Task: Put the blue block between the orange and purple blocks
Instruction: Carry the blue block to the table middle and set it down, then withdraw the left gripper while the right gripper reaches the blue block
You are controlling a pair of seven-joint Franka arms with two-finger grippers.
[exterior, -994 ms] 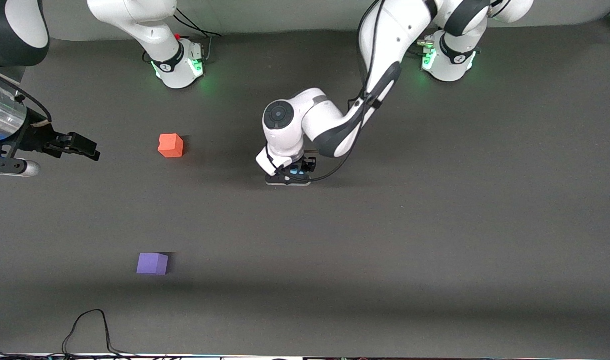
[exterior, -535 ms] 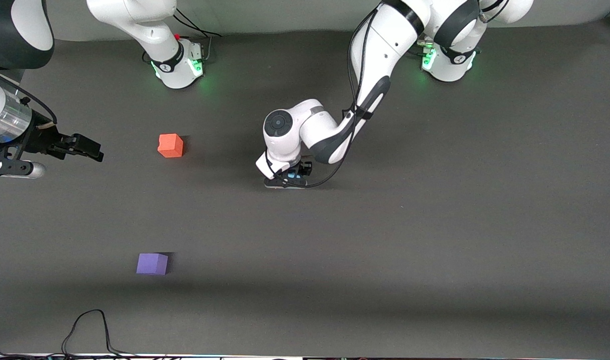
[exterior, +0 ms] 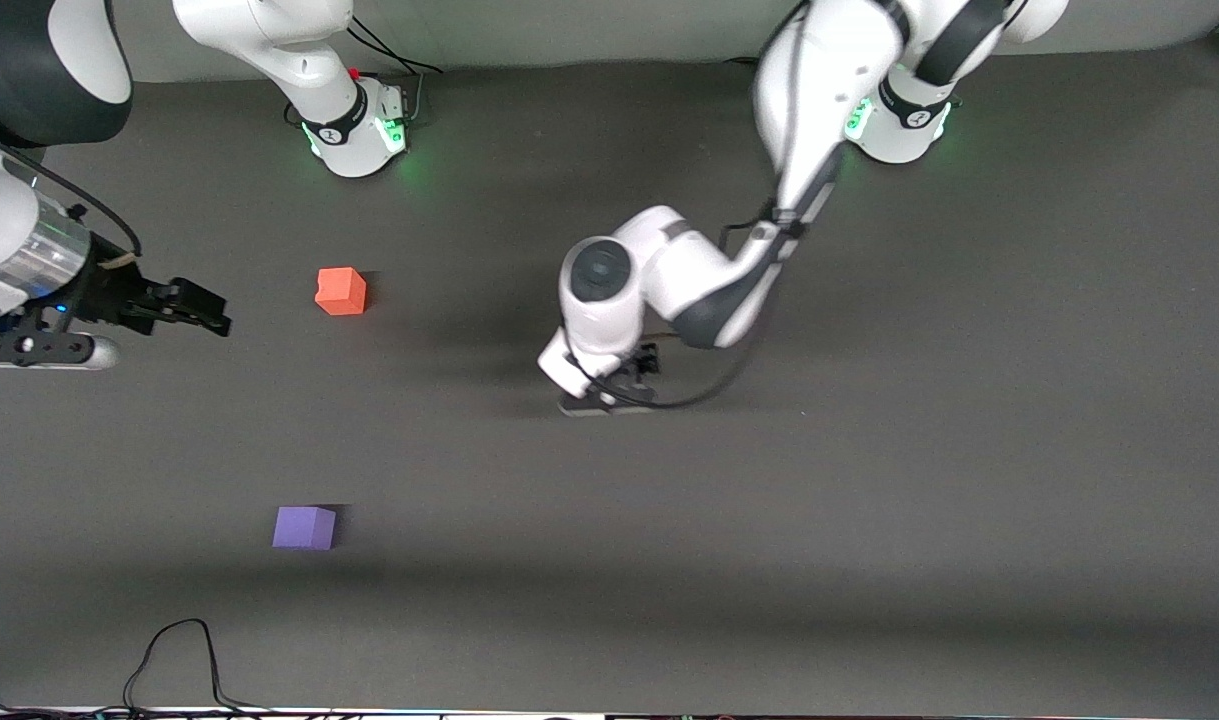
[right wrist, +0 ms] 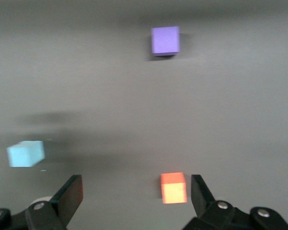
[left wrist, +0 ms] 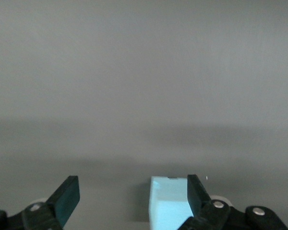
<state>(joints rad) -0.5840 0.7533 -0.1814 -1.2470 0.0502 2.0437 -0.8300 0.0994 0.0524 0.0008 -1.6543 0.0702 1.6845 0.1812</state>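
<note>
You see the left hand (left wrist: 127, 203) spread wide over mid-table, 1 finger (left wrist: 194, 194) near the blue block (left wrist: 169, 199), not gripping it. The right hand (right wrist: 134, 194) waits open and empty above the orange block (exterior: 340, 291). The purple block (exterior: 304, 527) lies nearer the camera.

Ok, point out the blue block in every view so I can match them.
Front view: not visible, apparently hidden under the left hand.
Left wrist view: the blue block sits between the open fingers, close to one.
Right wrist view: it lies apart from the orange block.
Shared landmark: the orange block, also in the front view.
</note>
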